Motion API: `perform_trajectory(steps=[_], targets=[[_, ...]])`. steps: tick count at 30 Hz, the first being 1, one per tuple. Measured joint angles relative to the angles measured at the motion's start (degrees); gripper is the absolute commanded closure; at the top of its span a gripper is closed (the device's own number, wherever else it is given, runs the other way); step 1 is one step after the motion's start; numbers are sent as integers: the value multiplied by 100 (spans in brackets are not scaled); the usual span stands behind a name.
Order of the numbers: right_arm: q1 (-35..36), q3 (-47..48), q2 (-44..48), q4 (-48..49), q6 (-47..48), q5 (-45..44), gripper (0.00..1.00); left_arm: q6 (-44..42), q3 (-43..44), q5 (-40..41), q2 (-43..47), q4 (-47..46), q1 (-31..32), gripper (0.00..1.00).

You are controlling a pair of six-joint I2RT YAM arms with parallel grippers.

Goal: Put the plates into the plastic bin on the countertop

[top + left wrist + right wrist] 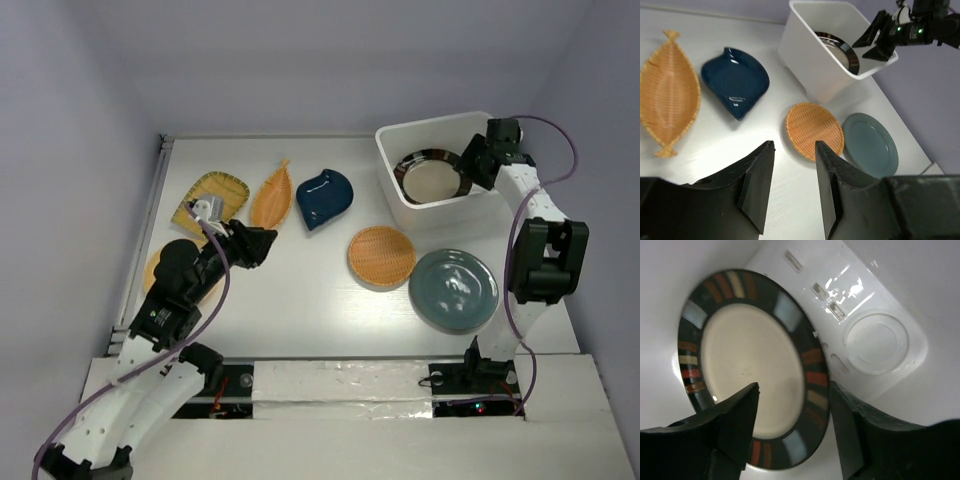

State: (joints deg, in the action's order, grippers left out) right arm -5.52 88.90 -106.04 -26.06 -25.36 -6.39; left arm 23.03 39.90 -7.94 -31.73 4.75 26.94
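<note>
From above: right gripper (468, 160) spread open, empty, at the right rim of the white bin (430, 124); striped plate (428, 178) just left of it, inside the bin. Also open, left gripper (262, 243) over the surface (300, 300). From the left wrist: woven plate (812, 130) just ahead of that gripper, grey-blue plate (870, 144) ahead-right. From the right wrist: striped plate directly below the parted jaws.

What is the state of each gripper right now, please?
Left gripper: open, holding nothing.
Right gripper: open, holding nothing, over the striped plate in the bin.
</note>
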Motion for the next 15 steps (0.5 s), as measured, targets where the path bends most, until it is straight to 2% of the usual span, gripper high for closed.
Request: perform_trajectory(steps=[2, 4, 9, 11, 12, 13, 14, 15], targets=[[0, -197, 232, 133, -20, -28, 24, 151, -37, -219, -188, -70, 2, 67], [-2, -428, 621, 223, -48, -50, 21, 341, -177, -400, -356, -286, 24, 67], [-4, -920, 1827, 623, -186, 39, 19, 839, -603, -378, -1038, -846, 621, 66], [-4, -1126, 2341, 887, -254, 133, 25, 992, -658, -175, -1550, -1029, 1005, 61], [-4, -1231, 2579, 1001, -291, 195, 34, 1054, -658, -63, -1834, -1150, 1165, 59], [-2, -1388, 2828, 1156, -319, 278, 68, 1099, -658, 20, -2118, -1241, 1287, 54], [0, -1576, 3088, 1303, -341, 380, 85, 1150, -658, 114, -2411, -1362, 1405, 52], [11, -1753, 3338, 1434, -404, 481, 98, 1202, -658, 181, -2699, -1484, 1488, 51]])
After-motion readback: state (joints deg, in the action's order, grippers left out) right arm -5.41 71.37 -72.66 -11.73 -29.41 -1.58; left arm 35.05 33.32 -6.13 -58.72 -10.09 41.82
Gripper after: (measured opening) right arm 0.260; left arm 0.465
